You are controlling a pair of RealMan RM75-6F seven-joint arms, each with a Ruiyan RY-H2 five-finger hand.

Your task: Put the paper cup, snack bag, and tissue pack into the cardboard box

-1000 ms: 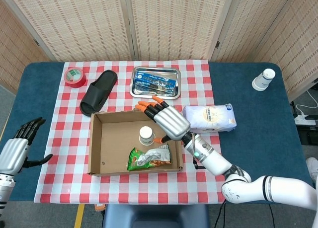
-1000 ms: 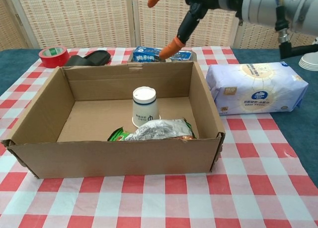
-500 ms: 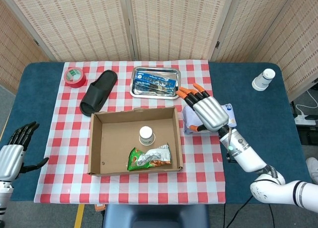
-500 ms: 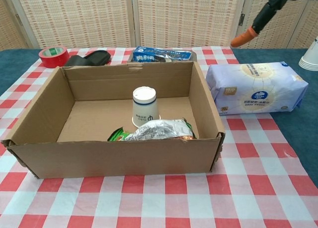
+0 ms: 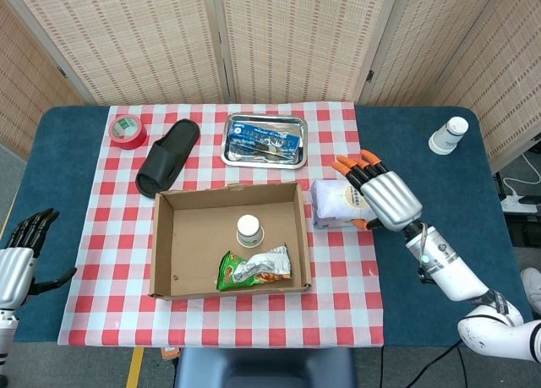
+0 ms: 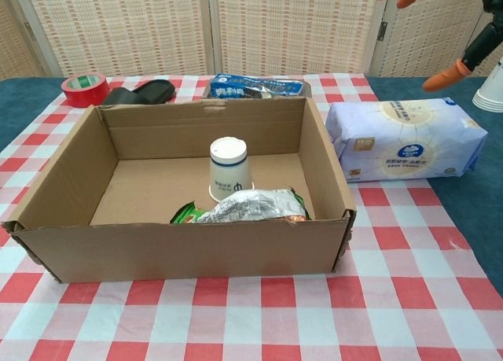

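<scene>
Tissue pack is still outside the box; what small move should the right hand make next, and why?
Probably lower the open right hand onto the tissue pack to grasp it: it hovers above the pack, while the cup and snack bag already lie in the box.

- Illumination is bright, even and diffuse in both views; light appears to come from overhead.
- Shadows are soft and short. The cardboard box (image 6: 189, 243) shades its own inner floor slightly along the near wall.
- Mild glare appears on the metal tray (image 5: 265, 141) and on the foil of the snack bag (image 6: 251, 206).
- Focus is sharp throughout the head view.
- In the chest view the right hand (image 6: 440, 31) is cropped by the frame edge.
</scene>
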